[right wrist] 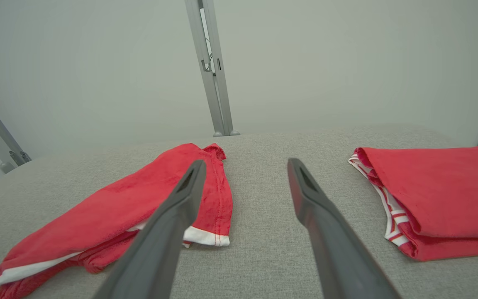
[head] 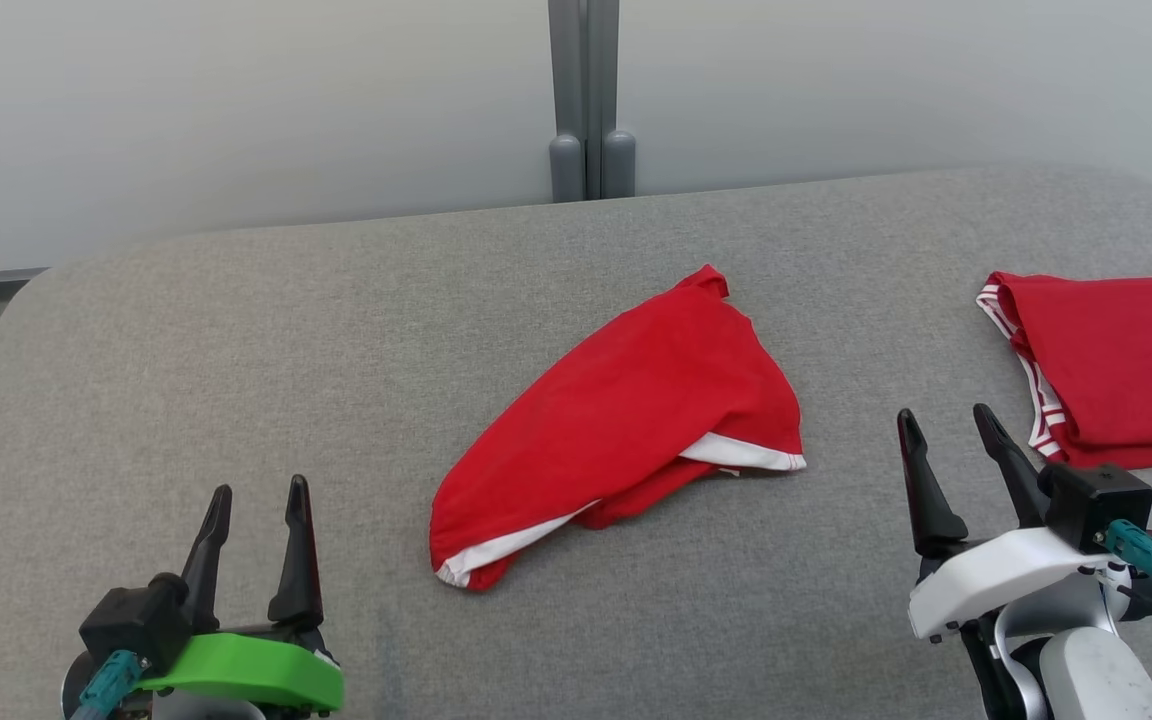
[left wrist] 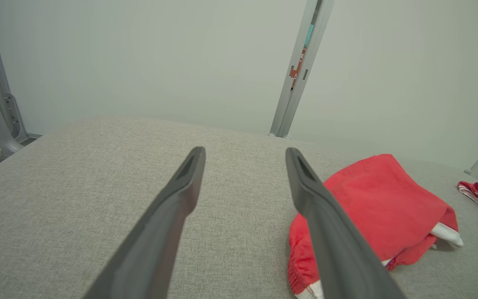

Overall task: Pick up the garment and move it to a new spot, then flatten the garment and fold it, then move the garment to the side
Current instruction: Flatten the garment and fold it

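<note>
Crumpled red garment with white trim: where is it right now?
In the head view the crumpled red garment lies centred on the grey fabric surface, ahead of and between the left gripper and right gripper, left of the folded red garment.

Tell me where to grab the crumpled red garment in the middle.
Take the crumpled garment at its white-trimmed hem corner, coming from the robot's right with the open right end effector: that edge sticks out, nearest it, probably easiest to pinch.
</note>
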{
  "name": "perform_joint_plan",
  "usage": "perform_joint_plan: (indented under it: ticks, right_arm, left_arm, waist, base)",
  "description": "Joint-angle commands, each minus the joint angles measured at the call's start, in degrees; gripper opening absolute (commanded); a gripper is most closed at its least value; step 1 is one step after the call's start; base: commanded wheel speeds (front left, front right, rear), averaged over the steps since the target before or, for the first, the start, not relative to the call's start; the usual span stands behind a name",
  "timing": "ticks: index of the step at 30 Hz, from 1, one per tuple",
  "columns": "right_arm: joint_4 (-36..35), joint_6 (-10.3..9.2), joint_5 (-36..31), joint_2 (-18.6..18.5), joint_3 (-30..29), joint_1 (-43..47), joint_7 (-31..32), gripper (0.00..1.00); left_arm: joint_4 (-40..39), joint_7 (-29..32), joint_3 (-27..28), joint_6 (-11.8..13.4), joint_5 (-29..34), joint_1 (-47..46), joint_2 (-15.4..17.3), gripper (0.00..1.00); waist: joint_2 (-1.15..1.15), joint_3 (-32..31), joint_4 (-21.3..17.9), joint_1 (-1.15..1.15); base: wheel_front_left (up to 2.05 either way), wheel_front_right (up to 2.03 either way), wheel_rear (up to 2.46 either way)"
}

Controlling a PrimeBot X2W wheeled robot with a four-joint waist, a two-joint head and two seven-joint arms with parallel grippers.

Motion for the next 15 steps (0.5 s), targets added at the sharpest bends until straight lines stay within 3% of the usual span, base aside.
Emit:
perform_joint_plan:
  ticks: [1,8,15]
  right_arm:
    - [0.12,-0.09,0.11,-0.23,0.02,0.67,-0.34,1.00]
    - [1.35,-0.09,0.35,-0.25,0.75,-0.43,2.41,1.00]
    - [7.28,-0.09,-0.35,-0.05,1.06,-5.51,7.12,1.00]
  left_arm:
    - [0.16,0.02,0.05,-0.33,0.26,0.58,-0.23,1.00]
    - [3.83,1.10,-2.53,-1.34,-0.92,0.37,-0.68,1.00]
    - [11.81,4.18,-9.78,-2.41,-1.60,-2.92,-0.62,1.00]
  waist:
    - [0.00,0.12,0.11,0.00]
    - [0.00,0.82,0.45,0.00]
    - [0.00,3.28,0.78,0.00]
  base:
    - [0.00,0.00,0.00]
    - [0.00,0.00,0.00]
    - [0.00,0.00,0.00]
